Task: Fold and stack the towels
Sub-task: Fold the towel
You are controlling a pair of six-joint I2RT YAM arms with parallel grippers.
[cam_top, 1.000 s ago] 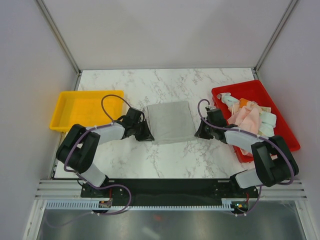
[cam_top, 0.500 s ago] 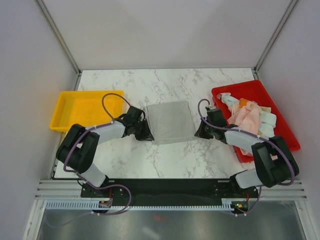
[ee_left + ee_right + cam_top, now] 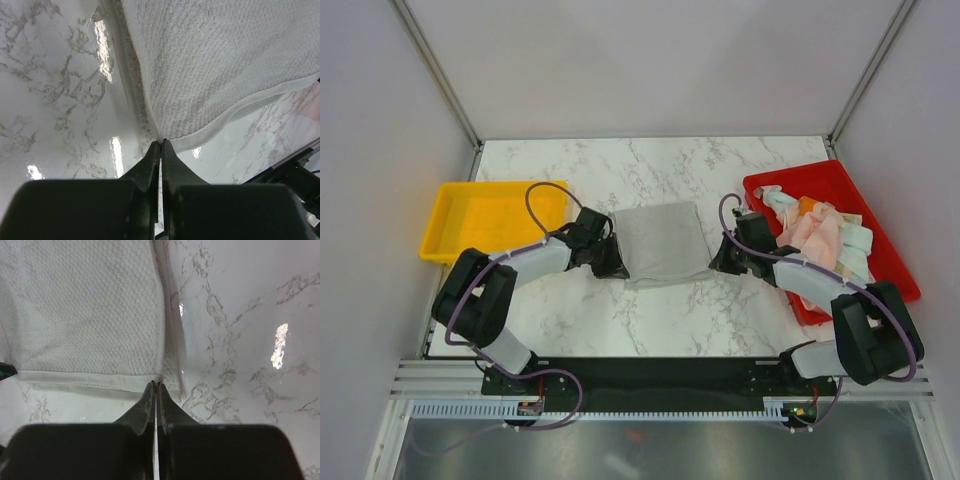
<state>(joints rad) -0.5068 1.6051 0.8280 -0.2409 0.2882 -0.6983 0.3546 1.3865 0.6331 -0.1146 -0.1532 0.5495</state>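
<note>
Left wrist: grey-white waffle-weave towel (image 3: 215, 65) (smooth, paler hemmed border)

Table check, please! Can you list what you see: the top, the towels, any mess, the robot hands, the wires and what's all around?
Surface: white marble table, glossy.
Job's things: grey towel spread in the middle; towel pile in red tray on the right; yellow tray on the left, no towels in it.
Clutter: nothing seen.
Grippers: left gripper and right gripper each shut on a near corner of the grey towel.
Cables: purple cables loop over both arms, off the towel.
Surroundings: pale walls, metal frame.
</note>
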